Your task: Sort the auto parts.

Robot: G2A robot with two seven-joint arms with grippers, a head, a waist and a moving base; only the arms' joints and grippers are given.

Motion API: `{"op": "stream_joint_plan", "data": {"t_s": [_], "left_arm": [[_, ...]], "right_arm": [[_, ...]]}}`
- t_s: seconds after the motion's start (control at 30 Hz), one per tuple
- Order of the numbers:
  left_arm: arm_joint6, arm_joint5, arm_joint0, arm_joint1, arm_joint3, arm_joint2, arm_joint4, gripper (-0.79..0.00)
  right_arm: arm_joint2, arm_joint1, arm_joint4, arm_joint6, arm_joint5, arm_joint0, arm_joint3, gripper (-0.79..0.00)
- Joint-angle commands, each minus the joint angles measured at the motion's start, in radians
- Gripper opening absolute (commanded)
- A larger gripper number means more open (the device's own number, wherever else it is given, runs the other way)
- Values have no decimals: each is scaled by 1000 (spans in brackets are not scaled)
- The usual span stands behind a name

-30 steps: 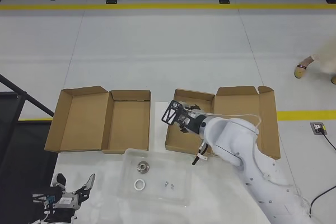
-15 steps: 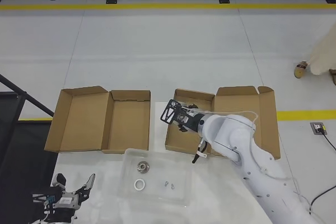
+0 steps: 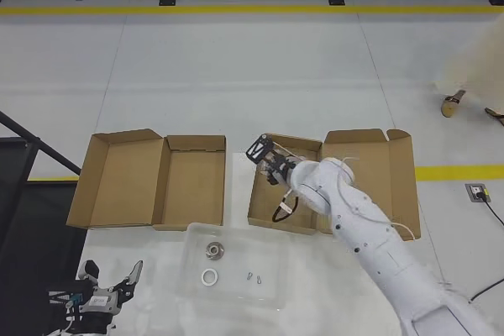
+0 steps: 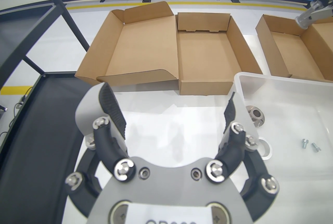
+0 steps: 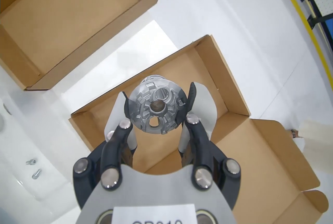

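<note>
Gear-like metal part [image 5: 156, 108] is clamped between the fingers of the right end effector [image 5: 159, 97], which is closed part-way to the part's width. The part hangs in the air over the tray of the right box [image 5: 221, 89], by its far corner on the side facing the left box [image 3: 189, 181].

Over the last second the right end effector slid a little toward the box's far wall and the arm behind it swung in over the tray, with the grip unchanged. We read that as the carry being done, with lower-and-release as the next step.

Box floor under the part looks bare. Two walls are close by, the far one and the one facing the left box, so we'd go straight down with no sideways drift. More room lies toward the near wall, though the arm itself covers some of it.

Clear bin [image 3: 252, 252] sits on the bench [image 3: 134, 252] just in front of both boxes. It holds a flanged part [image 3: 213, 249], a white ring [image 3: 210, 276] and two small screws [image 3: 253, 276]. Left box is empty.

Left end effector [image 4: 168, 92] is wide open with nothing in it, at the near left of the bench beside the bin, well apart from the right arm.
</note>
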Motion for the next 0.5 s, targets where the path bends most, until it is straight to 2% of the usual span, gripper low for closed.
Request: {"op": "stream_joint_plan", "data": {"t_s": [0.0,0.27,0.47], "left_arm": [[0,0,0,0,0,0,0,0],[0,0,0,0,0,0,0,0],[0,0,0,0,0,0,0,0]], "right_arm": [[-21,-21,23,-33,21,26,95,-785],[-93,-96,53,-98,98,95,336,-785],[-118,-145,85,-127,108,131,484,-785]]}}
